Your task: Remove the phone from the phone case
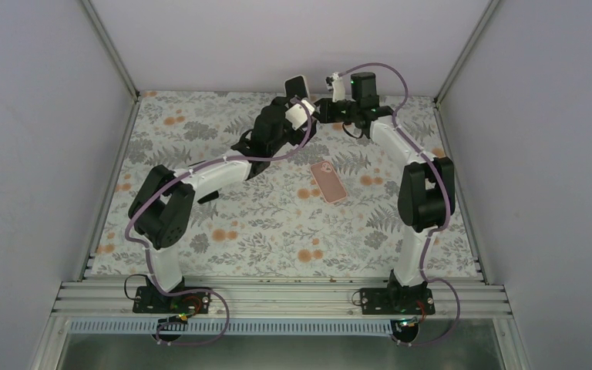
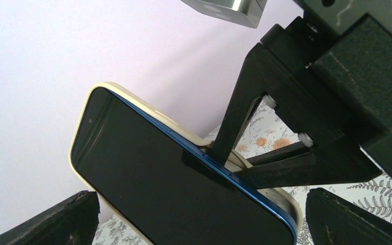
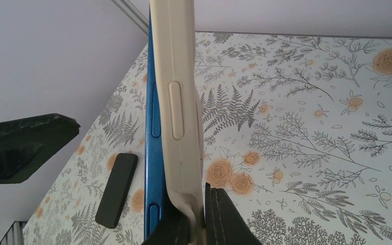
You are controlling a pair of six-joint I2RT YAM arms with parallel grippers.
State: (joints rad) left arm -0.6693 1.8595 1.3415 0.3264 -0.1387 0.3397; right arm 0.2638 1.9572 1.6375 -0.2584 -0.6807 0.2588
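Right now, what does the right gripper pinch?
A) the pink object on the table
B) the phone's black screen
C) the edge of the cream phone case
C: the right wrist view shows the right gripper closed on the cream phone case at its edge, beside the blue phone.

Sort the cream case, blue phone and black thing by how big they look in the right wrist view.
Biggest first: cream case, blue phone, black thing. First two are nearer the camera; real sizes unsure.
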